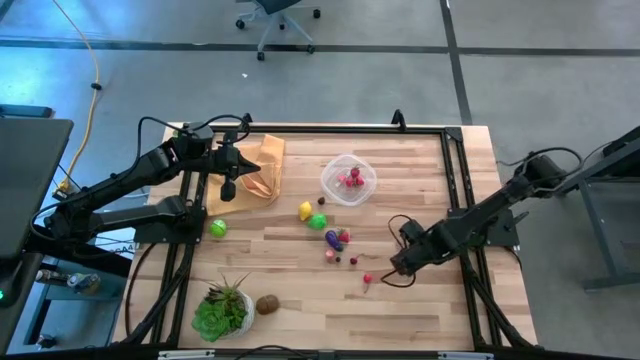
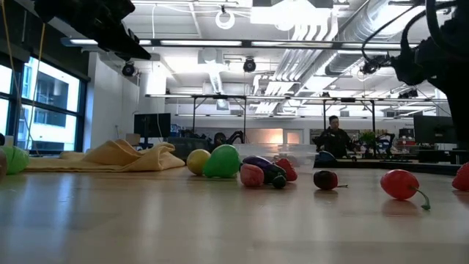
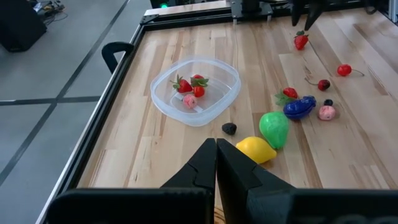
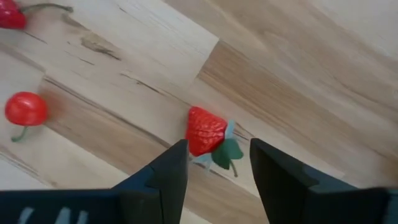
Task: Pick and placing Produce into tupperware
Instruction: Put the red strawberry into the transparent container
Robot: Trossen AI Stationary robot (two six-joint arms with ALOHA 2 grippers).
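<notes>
A: Where is the tupperware (image 1: 349, 179)?
B: Upper middle of the high view, on the wooden table (image 1: 420, 300). It holds 4 small red and pink pieces.

A: And the rest of the produce?
B: Scattered below the tub: a yellow lemon (image 1: 306, 210), a green piece (image 1: 318, 221), a purple one (image 1: 332, 239), a few small red ones. A green ball (image 1: 217, 228) lies at the left, a brown piece (image 1: 267, 304) at the lower left beside the potted plant (image 1: 223, 309).

A: The right gripper (image 4: 217, 171)?
B: Low over the table at the lower right of the high view. Its fingers stand apart, with a toy strawberry (image 4: 207, 132) on the wood just ahead of the gap, not gripped.

A: The left gripper (image 3: 216, 155)?
B: Fingers pressed together, empty, above the tan cloth (image 1: 260, 170) at the upper left.
</notes>
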